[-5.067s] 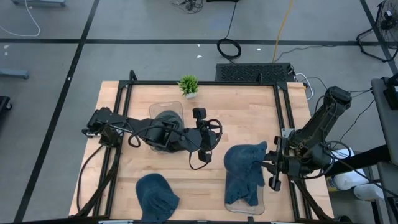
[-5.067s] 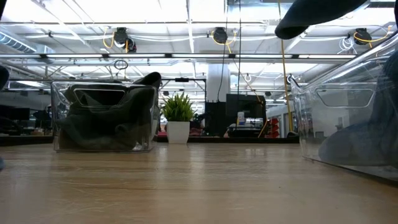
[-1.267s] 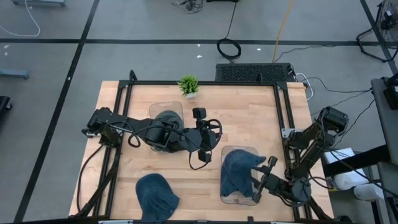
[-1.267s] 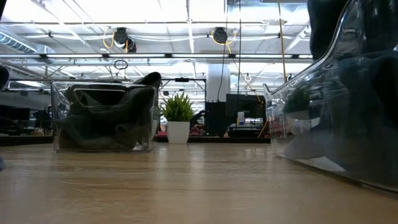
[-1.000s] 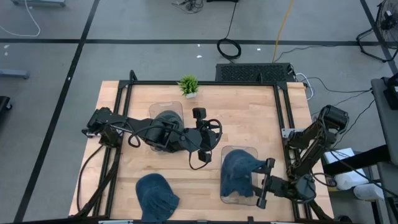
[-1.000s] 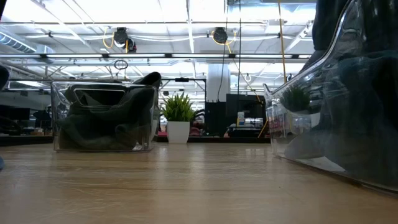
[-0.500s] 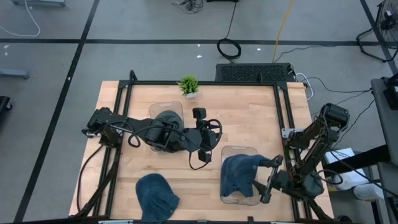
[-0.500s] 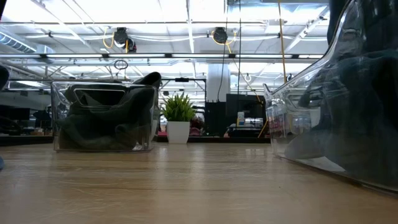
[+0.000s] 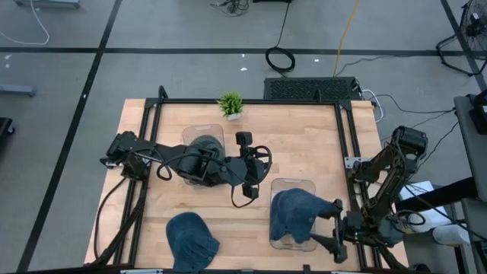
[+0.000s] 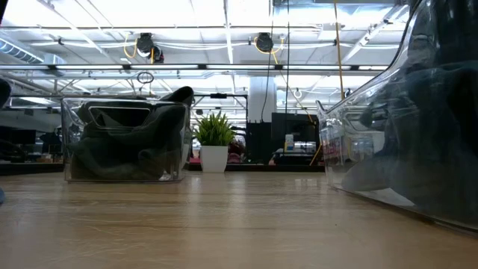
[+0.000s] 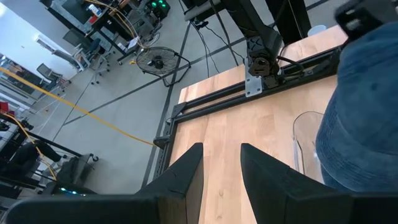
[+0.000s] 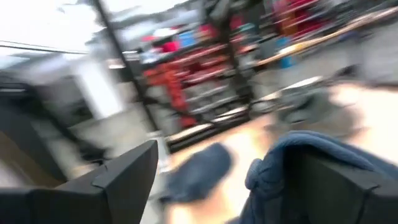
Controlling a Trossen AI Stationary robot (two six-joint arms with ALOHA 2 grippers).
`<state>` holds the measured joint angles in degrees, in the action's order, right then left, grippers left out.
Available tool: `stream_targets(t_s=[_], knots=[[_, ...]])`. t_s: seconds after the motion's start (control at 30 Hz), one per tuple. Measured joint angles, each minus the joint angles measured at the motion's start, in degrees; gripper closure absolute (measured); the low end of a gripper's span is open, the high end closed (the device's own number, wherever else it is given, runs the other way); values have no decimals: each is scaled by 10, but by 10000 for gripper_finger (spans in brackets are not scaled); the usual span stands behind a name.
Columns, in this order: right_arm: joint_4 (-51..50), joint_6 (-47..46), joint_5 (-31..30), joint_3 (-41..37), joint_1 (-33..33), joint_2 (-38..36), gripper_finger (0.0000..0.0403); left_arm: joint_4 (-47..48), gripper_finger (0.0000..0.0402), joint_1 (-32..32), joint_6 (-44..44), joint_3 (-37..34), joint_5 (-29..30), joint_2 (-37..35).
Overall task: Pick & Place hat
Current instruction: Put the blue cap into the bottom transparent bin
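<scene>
A blue hat (image 9: 293, 215) lies in a clear bin (image 9: 283, 185) at the table's near right, its crown up; it also shows in the right wrist view (image 12: 311, 155). My right gripper (image 9: 337, 228) stands open just right of that bin, with the hat ahead of its spread fingers (image 12: 217, 163). A second blue hat (image 9: 190, 237) rests on the wood at the near left. A dark hat (image 10: 123, 149) fills another clear bin (image 9: 199, 131) at the far left. My left gripper (image 11: 221, 149) waits open above mid-table (image 9: 259, 169), holding nothing.
A small potted plant (image 9: 230, 104) stands at the far edge, also seen in the low view (image 10: 214, 146). Black frame rails (image 9: 346, 137) run along the table's sides. Bare wood (image 9: 304, 144) lies between the two bins.
My right gripper has opened wide, let go of the blue hat, and rolled about its own axis. It has moved down and a little toward the table's near edge. The hat stays in the clear bin.
</scene>
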<state>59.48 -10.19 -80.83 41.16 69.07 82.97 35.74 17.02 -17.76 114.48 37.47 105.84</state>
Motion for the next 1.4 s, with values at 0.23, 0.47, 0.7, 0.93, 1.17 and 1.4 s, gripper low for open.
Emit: stream_targets(t_s=[0.23,0.47,0.7,0.93,1.17,1.4], knots=[[-186,-268,307,-47,-62,-62,70,0,286,0,0,0,0,0],[-448,-455,552,-48,-166,-181,70,0,286,0,0,0,0,0],[-677,-558,741,-48,-217,-278,70,0,286,0,0,0,0,0],[-819,-646,911,-48,-217,-308,70,0,286,0,0,0,0,0],[-1038,-774,955,-48,-217,-309,70,0,286,0,0,0,0,0],[-1171,-822,863,-48,-217,-309,70,0,286,0,0,0,0,0]])
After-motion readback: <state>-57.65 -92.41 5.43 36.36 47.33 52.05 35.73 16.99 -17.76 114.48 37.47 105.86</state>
